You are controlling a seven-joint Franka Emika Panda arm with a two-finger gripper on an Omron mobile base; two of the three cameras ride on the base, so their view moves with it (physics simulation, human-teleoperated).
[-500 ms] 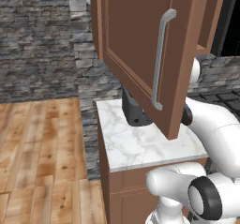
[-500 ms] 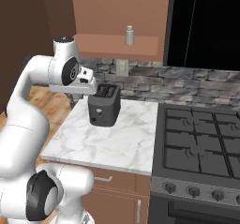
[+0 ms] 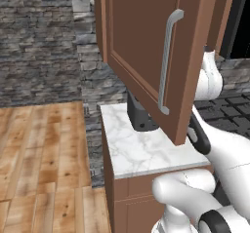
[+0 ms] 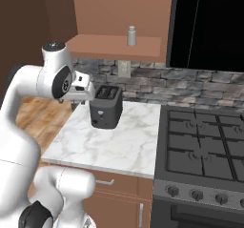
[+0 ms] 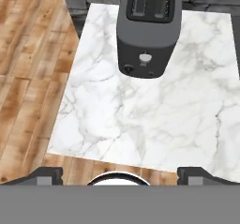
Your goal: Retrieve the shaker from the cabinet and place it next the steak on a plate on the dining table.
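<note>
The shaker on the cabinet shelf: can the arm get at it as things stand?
Probably yes. The cabinet door stands open, the shaker stands alone on the shelf, and the jaws are open. The gripper points down at the counter, so it must rise.

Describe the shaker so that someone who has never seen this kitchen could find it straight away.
Start at the brown wall cabinet above the marble counter, left of the black stove; its door hangs open. On its wooden shelf stands the shaker, a small grey cylinder with a lighter top. It is alone on that shelf, and far smaller than the dark toaster on the counter below.
</note>
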